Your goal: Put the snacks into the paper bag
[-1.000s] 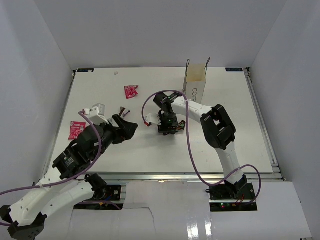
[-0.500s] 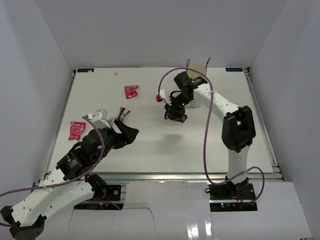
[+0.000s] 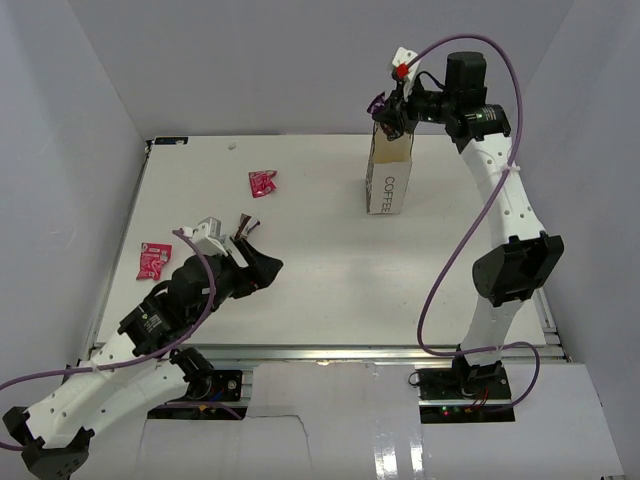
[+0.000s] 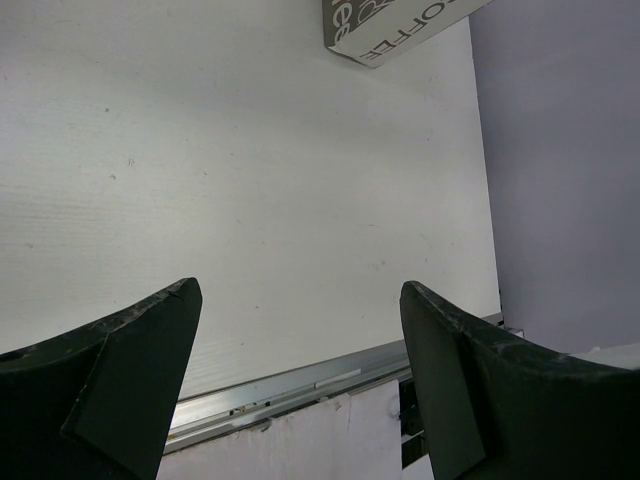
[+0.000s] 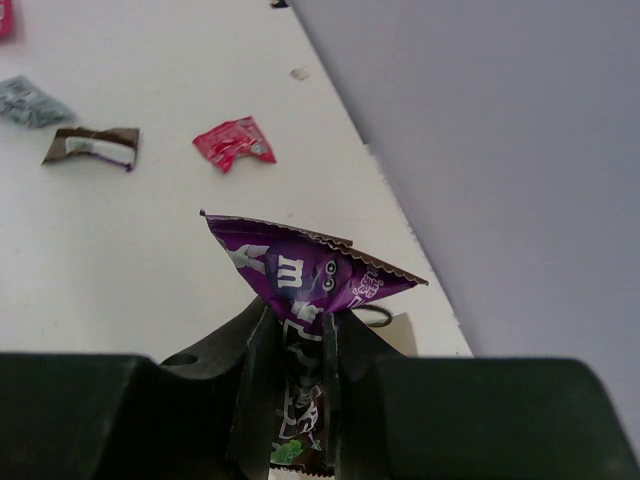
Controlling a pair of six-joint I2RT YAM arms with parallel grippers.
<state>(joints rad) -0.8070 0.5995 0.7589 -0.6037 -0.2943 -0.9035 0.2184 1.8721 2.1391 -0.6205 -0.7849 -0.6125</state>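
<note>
The white table (image 3: 330, 290) fills the middle of the top view. A white paper bag (image 3: 388, 185) printed "COFFEE" stands upright on it, upper right of centre. A pink-red snack (image 3: 263, 183) lies flat upper left of centre, well apart from the bag. A second pink-red snack (image 3: 152, 259) lies near the table's left edge. A dark snack (image 3: 244, 224) lies left of centre, below the first.

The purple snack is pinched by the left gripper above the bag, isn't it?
No, the right gripper pinches the purple snack above the bag; the right wrist view shows it. The left gripper is open and empty.
</note>
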